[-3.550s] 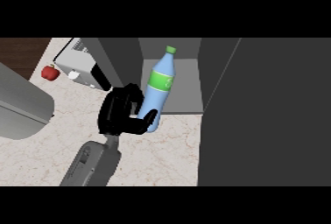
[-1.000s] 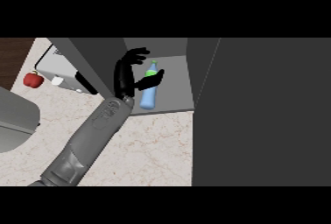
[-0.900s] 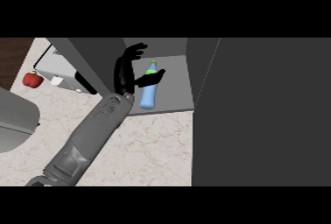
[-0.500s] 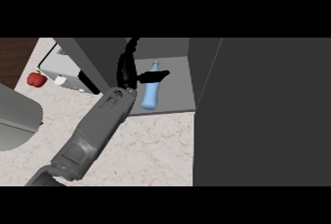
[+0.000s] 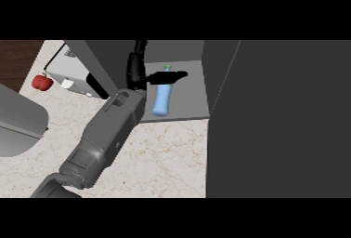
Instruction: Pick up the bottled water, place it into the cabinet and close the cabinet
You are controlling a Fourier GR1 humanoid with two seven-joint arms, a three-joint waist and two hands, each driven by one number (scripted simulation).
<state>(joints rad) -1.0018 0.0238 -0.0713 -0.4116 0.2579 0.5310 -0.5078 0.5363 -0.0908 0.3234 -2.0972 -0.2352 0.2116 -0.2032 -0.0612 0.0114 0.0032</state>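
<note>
Your left hand (image 5: 140, 69) is deep in the open cabinet (image 5: 185, 51), forearm stretched across the table (image 5: 165, 158) to get there. The bottled water (image 5: 162, 95) is already inside, on the cabinet floor, green cap toward the back and its base near the front lip. It lies on its side.

Fingers: the thumb (image 5: 171, 77) lies straight across the bottle's upper part, while the rest run up along the left wall. They look spread and relaxed, not wrapped. Your hand is over the bottle at the neck, not gripping it. My read: the bottle is already released and lying still.

Right hand isn't in view.

The big dark panel (image 5: 281, 116) at the right is probably the open door, swung out toward you. That's why the arm comes in from the left side of the opening.

Placing looks essentially done; closing is still to do. Pull the hand straight out without dragging the thumb across the neck, or the bottle may roll toward the lip and block the door.

An apple (image 5: 42, 82) and a white appliance (image 5: 72, 72) sit left of the cabinet, clear of the work.
</note>
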